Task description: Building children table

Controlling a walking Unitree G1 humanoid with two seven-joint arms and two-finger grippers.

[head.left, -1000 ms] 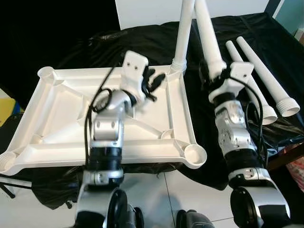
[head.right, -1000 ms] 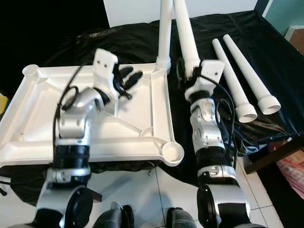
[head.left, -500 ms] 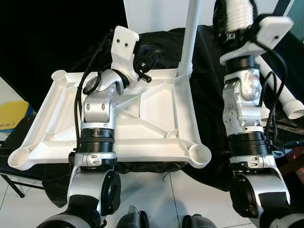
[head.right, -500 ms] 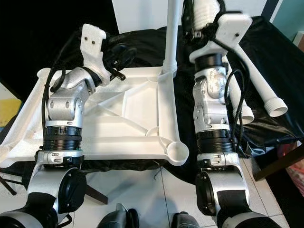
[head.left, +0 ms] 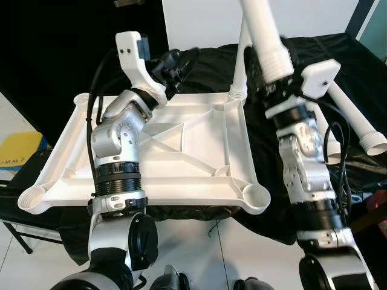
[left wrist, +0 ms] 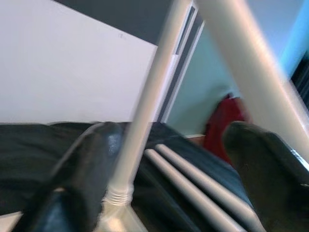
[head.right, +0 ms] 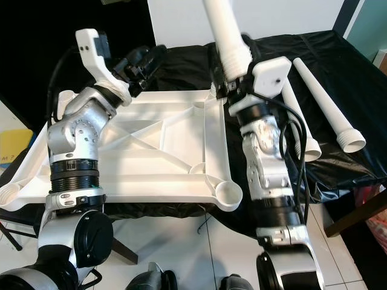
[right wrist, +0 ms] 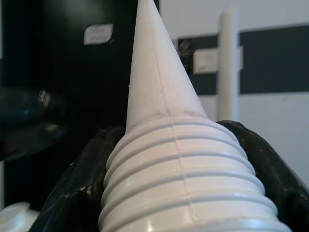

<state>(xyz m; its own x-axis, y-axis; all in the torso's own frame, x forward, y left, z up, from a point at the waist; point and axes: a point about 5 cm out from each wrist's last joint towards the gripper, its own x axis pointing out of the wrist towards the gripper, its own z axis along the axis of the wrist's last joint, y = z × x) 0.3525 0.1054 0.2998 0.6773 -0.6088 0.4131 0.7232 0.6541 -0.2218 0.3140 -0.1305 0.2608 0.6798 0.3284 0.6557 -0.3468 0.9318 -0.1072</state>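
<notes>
A white plastic tabletop [head.left: 181, 154] lies upside down on black cloth, its corner sockets facing up. One white leg [head.left: 243, 57] stands upright in the far right corner socket. My right gripper [head.left: 275, 78] is shut on a second white leg [head.left: 265, 33] near its threaded end [right wrist: 186, 169], holding it tilted just right of the standing leg. My left gripper [head.left: 175, 60] is open, raised above the tabletop's far edge, empty; in the left wrist view its fingers [left wrist: 91, 159] frame the standing leg [left wrist: 145, 101].
Two more white legs [head.left: 354, 118] lie on the black cloth [head.left: 338, 66] at the right. A white wall panel stands behind. White tiled floor lies in front, with a yellow object [head.left: 18, 148] at the left. The near right socket [head.left: 255, 196] is empty.
The right arm has raised and tilted the held leg toward the tabletop's far right corner. The left gripper rose and shifted left. The camera view has also shifted.
</notes>
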